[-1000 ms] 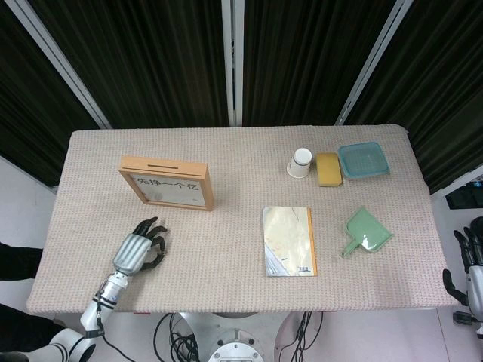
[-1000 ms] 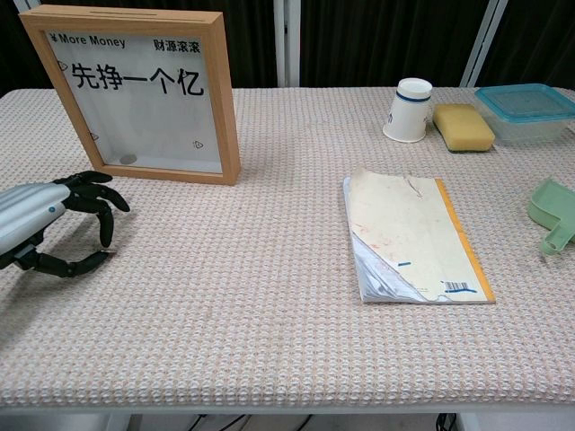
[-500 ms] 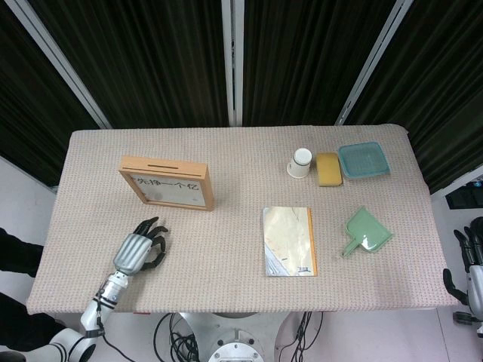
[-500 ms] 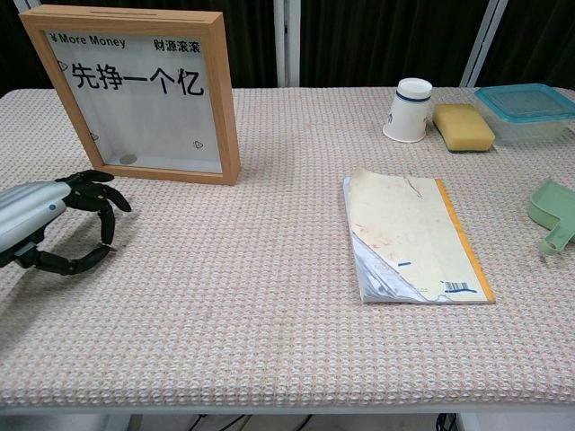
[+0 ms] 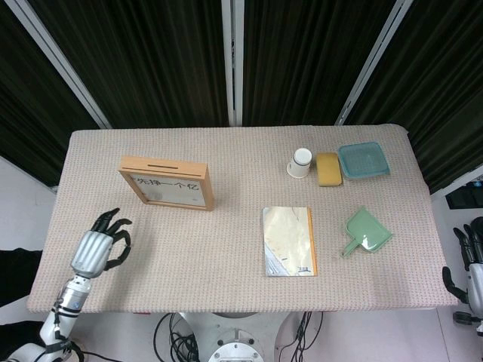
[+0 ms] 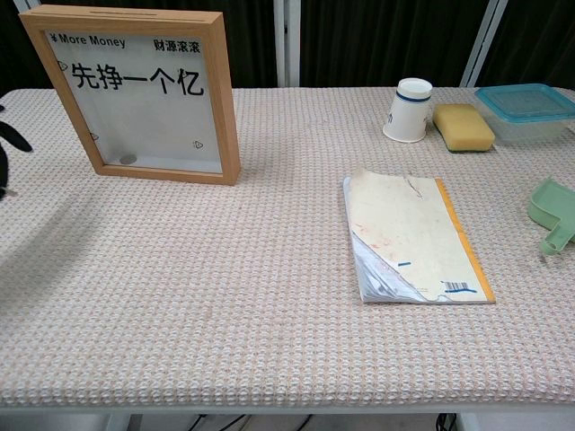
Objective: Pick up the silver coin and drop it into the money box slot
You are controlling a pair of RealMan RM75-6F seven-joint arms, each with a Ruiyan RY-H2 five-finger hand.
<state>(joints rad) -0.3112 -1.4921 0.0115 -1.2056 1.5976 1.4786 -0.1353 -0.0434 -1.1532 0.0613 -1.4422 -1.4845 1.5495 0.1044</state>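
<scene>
Hovering over the near-left part of the cloth-covered surface (image 5: 226,249): left hand (image 5: 96,246), fingers loosely curled, pinching a small coin-like thing between thumb and fingertip. Hanging off the surface's right edge, well apart from everything: right hand (image 5: 472,260), fingers spread open. Standing upright toward the back left: wooden-framed money box (image 6: 144,90), slot along its top. Lying inside, at the bottom left behind the glass: small silver coin (image 6: 128,159).
</scene>
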